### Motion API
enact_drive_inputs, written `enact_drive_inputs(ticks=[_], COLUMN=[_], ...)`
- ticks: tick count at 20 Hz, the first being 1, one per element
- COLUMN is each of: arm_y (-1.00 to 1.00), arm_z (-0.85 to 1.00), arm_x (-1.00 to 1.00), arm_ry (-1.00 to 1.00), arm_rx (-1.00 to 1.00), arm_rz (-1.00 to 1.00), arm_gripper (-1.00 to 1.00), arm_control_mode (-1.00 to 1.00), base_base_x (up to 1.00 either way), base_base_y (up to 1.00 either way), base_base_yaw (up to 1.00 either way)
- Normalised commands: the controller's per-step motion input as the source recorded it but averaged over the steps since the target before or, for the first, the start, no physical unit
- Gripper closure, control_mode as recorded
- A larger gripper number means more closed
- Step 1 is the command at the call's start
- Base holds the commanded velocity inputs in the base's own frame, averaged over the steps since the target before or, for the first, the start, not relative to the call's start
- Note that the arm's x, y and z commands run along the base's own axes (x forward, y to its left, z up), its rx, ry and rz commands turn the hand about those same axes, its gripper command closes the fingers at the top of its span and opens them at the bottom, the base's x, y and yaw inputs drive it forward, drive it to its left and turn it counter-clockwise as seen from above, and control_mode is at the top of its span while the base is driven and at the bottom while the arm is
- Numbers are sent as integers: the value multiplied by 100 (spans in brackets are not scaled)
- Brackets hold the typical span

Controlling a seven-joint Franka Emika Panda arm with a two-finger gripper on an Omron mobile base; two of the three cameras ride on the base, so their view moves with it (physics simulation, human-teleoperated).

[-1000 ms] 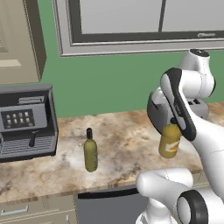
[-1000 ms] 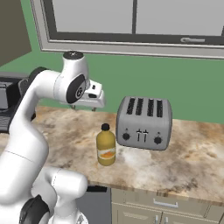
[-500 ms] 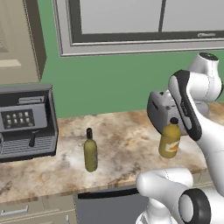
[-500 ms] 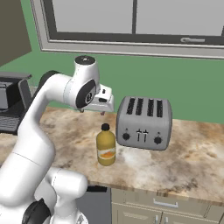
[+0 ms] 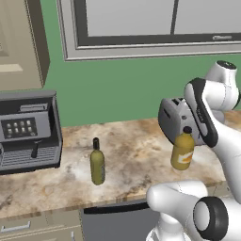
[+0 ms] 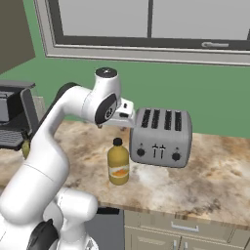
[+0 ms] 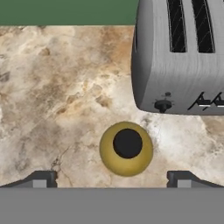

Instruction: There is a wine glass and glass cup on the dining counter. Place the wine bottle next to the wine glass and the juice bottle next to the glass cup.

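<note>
Hovering above juice bottle [image 7: 126, 148] with gripper [image 7: 111, 180], jaws spread wide and gripping nothing; standing upright on counter [image 7: 52, 87] just beside toaster [image 7: 179, 61]; wine bottle [image 5: 97, 163] standing well apart

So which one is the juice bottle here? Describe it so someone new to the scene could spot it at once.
Find the grey toaster on the marbled counter under the window. The juice bottle stands just in front of the toaster's left end, apart from it. It is squat and amber with a black cap and an orange-and-white label, unlike the slim green wine bottle further along, near the coffee machine.
</note>
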Motion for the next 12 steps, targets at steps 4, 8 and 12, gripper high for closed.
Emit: enact_drive_inputs(ticks=[4,8,12], arm_y=[-7,-5,-7], arm_z=[-23,-18,-17], arm_x=[20,19,22], arm_ry=[4,0,0], arm_rx=[-2,0,0], arm_rz=[0,0,0], arm_gripper=[-100,-100,-100], arm_control_mode=[-100,-100,-100], base_base_x=[0,0,0], base_base_y=[0,0,0], base_base_yaw=[0,0,0])
